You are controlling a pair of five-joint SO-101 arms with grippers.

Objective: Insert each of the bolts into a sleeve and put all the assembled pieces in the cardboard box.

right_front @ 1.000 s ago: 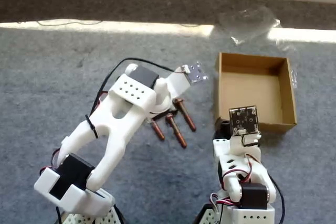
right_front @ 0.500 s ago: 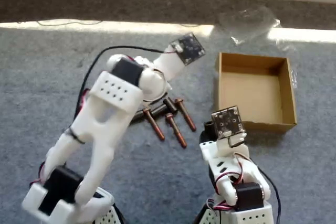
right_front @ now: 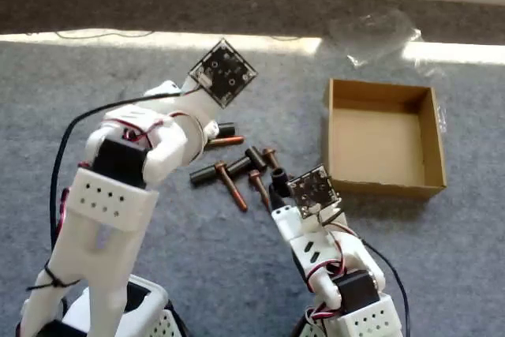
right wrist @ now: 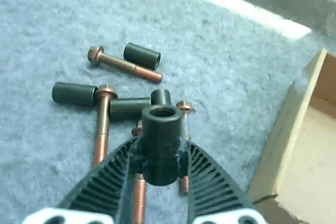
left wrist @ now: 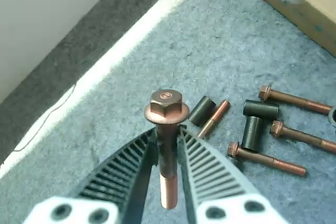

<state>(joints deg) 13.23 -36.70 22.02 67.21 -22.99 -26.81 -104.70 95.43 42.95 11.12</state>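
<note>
Clearly, the left gripper (left wrist: 167,137) is clamping a copper hex-head bolt (left wrist: 166,109) by its smooth shank between ribbed black fingers (left wrist: 202,158), head protruding past the tips. The right gripper (right wrist: 159,150) is squeezing a matte black sleeve (right wrist: 161,129), bore facing its camera. Loose bolts (right_front: 231,187) and sleeves (right_front: 203,175) are lying on grey carpet (right_front: 118,84); the high view is showing the open cardboard box (right_front: 330,140) beside them.

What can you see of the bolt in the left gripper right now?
The bolt is copper-coloured metal: flanged hexagonal head, smooth shank, threaded tip. The left gripper is shut on its shank just below the head, ribbed fingers on either side, the threaded tip toward the wrist. It carries no sleeve and looks held clear of the carpet.
</note>
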